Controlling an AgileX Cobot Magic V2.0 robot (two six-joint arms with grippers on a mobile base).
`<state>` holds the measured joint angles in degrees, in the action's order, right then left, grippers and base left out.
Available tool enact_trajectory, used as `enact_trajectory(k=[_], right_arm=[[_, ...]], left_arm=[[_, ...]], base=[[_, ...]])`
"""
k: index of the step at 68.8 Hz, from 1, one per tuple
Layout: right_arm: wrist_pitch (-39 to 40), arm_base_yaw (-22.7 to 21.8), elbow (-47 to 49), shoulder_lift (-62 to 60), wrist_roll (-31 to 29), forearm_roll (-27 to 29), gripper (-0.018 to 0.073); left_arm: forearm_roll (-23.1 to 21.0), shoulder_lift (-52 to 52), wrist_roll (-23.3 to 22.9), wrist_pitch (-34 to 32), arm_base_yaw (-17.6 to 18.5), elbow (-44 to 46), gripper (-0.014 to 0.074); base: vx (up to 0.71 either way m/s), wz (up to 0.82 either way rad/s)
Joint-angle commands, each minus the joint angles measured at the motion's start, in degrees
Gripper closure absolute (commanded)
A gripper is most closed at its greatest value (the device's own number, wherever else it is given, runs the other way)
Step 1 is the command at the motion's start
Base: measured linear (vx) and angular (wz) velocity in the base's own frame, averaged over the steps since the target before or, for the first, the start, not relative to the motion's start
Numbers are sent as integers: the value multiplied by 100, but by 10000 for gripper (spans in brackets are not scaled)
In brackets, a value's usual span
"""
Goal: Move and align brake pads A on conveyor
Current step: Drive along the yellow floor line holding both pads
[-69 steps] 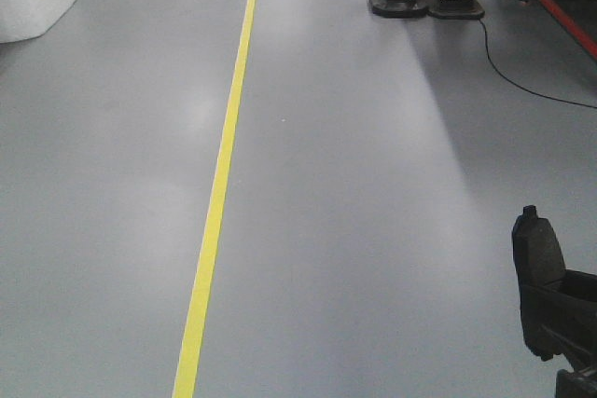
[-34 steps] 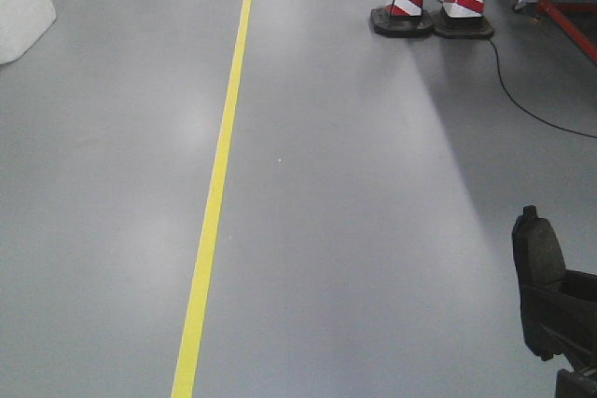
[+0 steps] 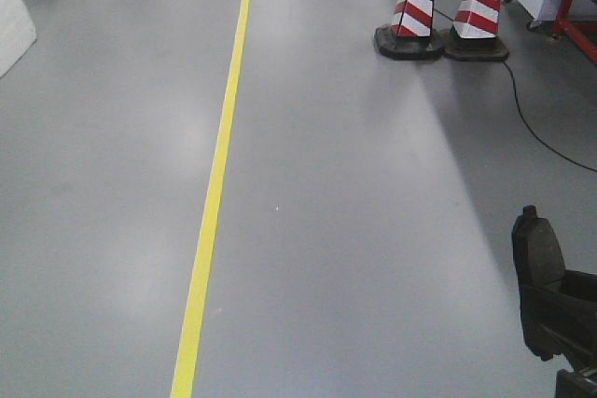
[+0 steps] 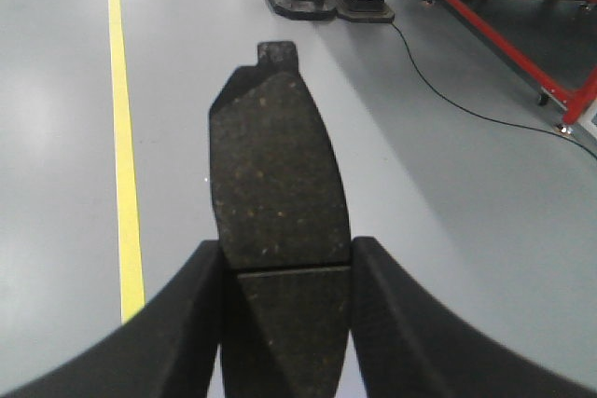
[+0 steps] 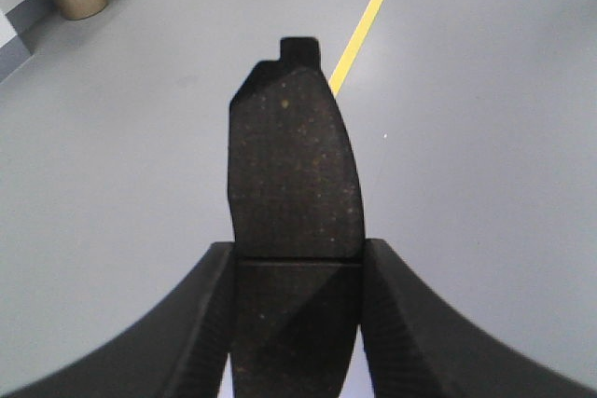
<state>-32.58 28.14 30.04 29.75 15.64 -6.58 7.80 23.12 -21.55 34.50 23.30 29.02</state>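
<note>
Each gripper carries a brake pad above the grey floor, near the yellow floor line (image 3: 213, 202).

Left gripper (image 4: 284, 309) fingers clamp the left brake pad (image 4: 278, 184); right gripper (image 5: 297, 309) fingers clamp the right brake pad (image 5: 294, 170). Both pads' long axes point forward, tabs outermost, along the line.

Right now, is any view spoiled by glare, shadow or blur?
Front view: soft glare patches on the floor, a shadow in front of the cones. Left wrist view: brake pad sharp, claw fingers slightly soft. Right wrist view: its brake pad sharp, edges bowed by the lens.
</note>
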Motion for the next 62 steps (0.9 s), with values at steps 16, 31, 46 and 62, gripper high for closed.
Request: enact_trajectory(k=[16,31,46,62], right_arm=[[505,-13,177,9,-36,-65,569],[505,-13,177,9,-36,-65,569],[505,-13,177,9,-36,-65,569],[505,-13,177,9,-36,-65,569]], left_arm=[[30,18,-4,-529,23,171,451],[30,18,-4,-522,23,171,451],[30,18,-4,-522,23,171,451],[30,18,-4,-521,23,171,451]], base=[[59,-6],[60,-3],[62,-1],[66,0]])
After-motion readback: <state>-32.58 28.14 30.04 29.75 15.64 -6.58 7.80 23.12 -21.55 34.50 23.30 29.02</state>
